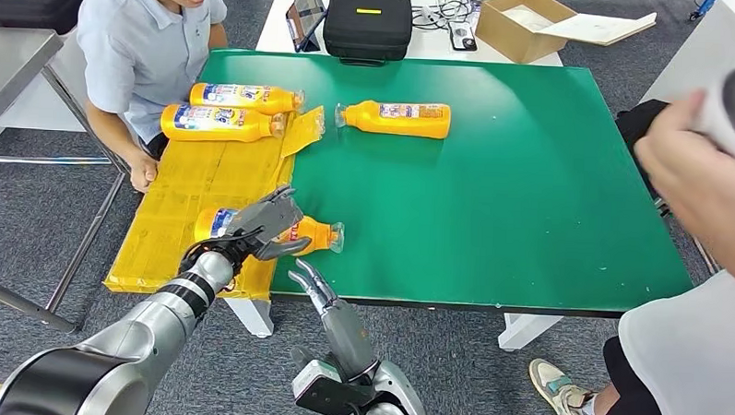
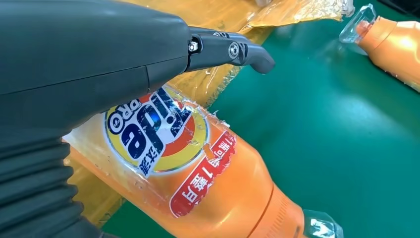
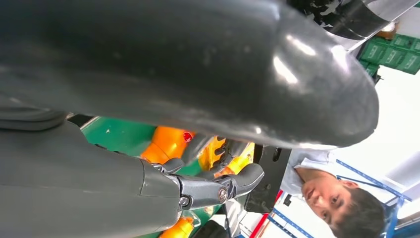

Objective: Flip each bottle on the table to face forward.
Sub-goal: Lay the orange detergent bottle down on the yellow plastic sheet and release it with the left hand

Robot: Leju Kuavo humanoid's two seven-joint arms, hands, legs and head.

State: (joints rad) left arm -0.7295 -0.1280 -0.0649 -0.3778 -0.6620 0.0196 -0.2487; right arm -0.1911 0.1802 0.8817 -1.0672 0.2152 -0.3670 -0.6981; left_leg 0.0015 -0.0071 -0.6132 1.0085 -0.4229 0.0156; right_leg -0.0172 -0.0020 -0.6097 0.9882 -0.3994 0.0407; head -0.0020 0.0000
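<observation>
Orange plastic detergent bottle [image 1: 303, 232], lying at near left table edge, front label up, under left hand [image 1: 260, 224], fingers open above it, not gripped. Right hand [image 1: 317, 287] spread, idle. Two more bottles far left, caps pointing right.

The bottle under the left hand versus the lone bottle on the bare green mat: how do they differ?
The near bottle has the left hand hovering over it; the lone bottle is untouched. The near bottle's cap points toward the table's right, the lone bottle's toward its left. The near one straddles the yellow taped sheet and the green mat; the lone one lies wholly on green. Both are orange detergent bottles lying flat.
</observation>
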